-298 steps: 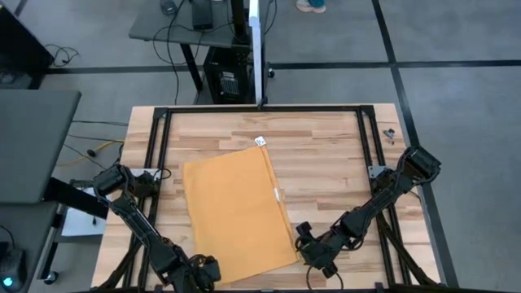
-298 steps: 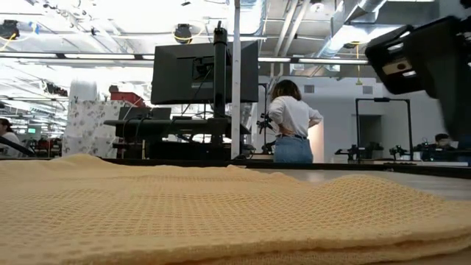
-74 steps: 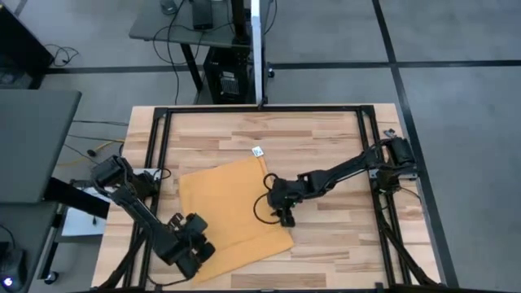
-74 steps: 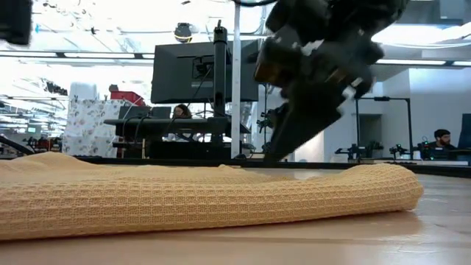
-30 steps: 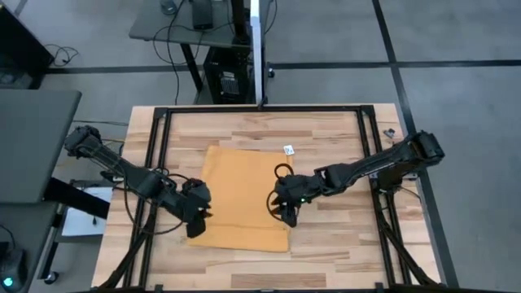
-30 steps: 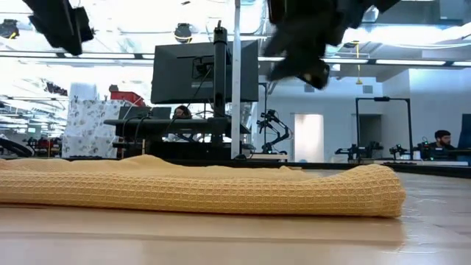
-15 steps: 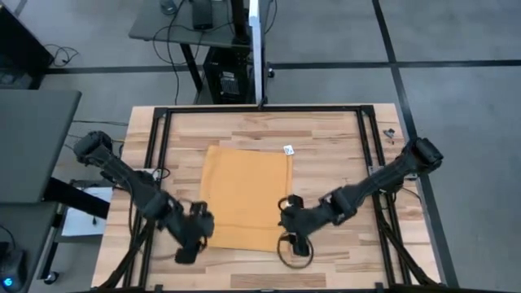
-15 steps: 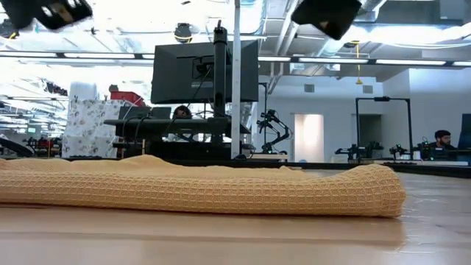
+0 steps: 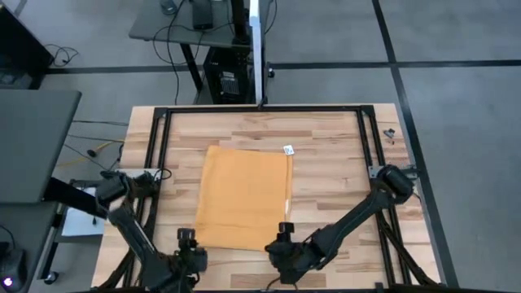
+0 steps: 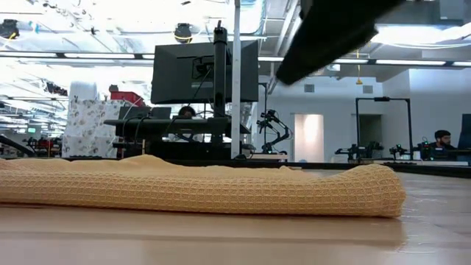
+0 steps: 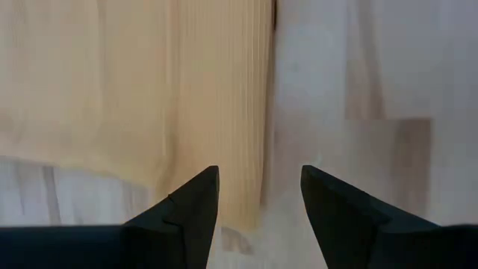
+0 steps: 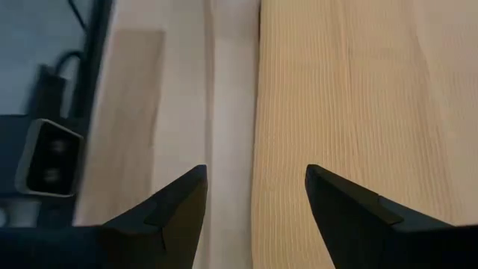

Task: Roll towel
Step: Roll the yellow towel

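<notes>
The towel point(image 9: 244, 198) is lying flat near the middle of the table point(image 9: 334, 155), a mustard-orange rectangle with its long side running away from the arms and a small white tag point(image 9: 288, 150) showing at its far right corner. In the low view it is showing a waffle weave and a rounded, doubled-over right edge point(image 10: 394, 193), so it is sitting thick (folded into layers rather than rolled). The table is made of pale wooden planks framed by black metal rails.

The left end effector point(image 9: 189, 247) is hovering just off the towel's near left corner, its two dark wedge-shaped fingers point(image 11: 187, 209) spread apart and holding nothing, with the cloth's corner showing between them in the left wrist view. The right end effector point(image 9: 284, 242) is hovering just off the near right corner, its fingers point(image 12: 179, 205) likewise parted and empty over the towel's long edge point(image 12: 261, 112).

A second ago both end effectors were sitting farther up, on the towel's left and right sides; they are now drawn back to its near edge. The towel itself is lying where it lay half a second ago.
</notes>
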